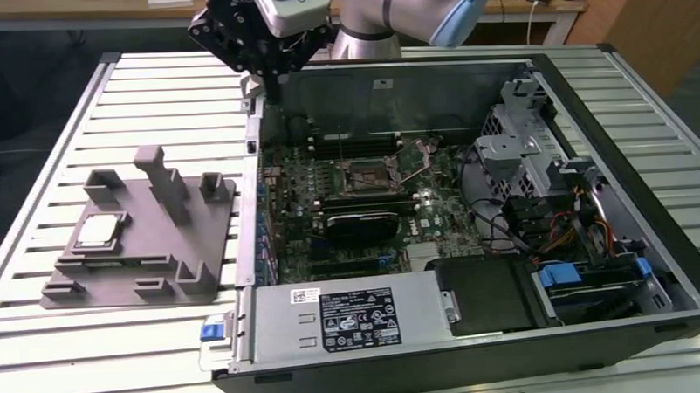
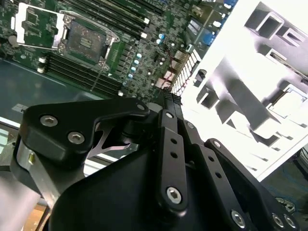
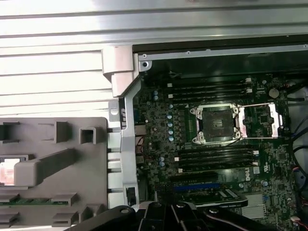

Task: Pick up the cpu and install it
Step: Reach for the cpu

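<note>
Black tool point(image 1: 273, 87) hangs above the open computer case point(image 1: 579, 75), over its far corner on the exterior view's left. As far as you can see, its fingers are drawn together and it has hold of nothing. Below it, on the motherboard point(image 1: 328, 241), sits the socket point(image 1: 370, 173), with its frame swung open and its seat bare. The cpu point(image 1: 99, 231) is well apart from your tool. It lies flat in a recess of the grey fixture block point(image 1: 212, 245) on the slatted desk point(image 1: 148, 90), beside the case on the exterior view's left. I judge you are at the very start, on the approach to the pick, with nothing lifted. That pick calls for carrying the tool across to the block and opening it wide enough for the chip. You then need to come down square onto its edges, clear of the block's upright posts point(image 1: 151, 168).
</note>
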Tool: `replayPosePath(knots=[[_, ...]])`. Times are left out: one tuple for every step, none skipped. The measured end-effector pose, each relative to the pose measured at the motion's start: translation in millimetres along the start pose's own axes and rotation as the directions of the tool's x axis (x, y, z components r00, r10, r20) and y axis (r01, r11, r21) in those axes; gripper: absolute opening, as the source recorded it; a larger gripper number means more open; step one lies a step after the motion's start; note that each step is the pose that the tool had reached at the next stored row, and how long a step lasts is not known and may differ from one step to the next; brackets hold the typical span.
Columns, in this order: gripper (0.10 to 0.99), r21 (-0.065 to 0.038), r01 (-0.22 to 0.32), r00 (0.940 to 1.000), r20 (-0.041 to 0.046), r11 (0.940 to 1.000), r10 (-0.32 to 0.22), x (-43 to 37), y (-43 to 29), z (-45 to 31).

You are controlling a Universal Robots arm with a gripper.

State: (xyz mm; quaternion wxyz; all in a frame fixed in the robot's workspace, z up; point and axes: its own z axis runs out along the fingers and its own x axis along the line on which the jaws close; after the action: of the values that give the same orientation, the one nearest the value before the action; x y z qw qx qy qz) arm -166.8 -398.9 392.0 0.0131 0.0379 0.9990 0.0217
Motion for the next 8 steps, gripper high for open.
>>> replayPosePath(knots=[[0.106,0.0,0.0,1.0,0.0,1.0,0.0,1.9,-0.1,0.0],[0.106,0.0,0.0,1.0,0.0,1.0,0.0,3.6,-0.3,0.1],[0.106,0.0,0.0,1.0,0.0,1.0,0.0,5.4,-0.4,0.2],[0.106,0.0,0.0,1.0,0.0,1.0,0.0,7.5,-0.6,0.3],[0.106,0.0,0.0,1.0,-0.0001,1.0,0.0,9.7,-0.8,0.3],[0.106,0.0,0.0,1.0,-0.0001,1.0,0.0,11.9,-0.9,0.5],[0.106,0.0,0.0,1.0,0.0,1.0,0.0,14.1,-1.1,0.6],[0.106,0.0,0.0,1.0,0.0,1.0,0.0,16.6,-1.3,0.8]])
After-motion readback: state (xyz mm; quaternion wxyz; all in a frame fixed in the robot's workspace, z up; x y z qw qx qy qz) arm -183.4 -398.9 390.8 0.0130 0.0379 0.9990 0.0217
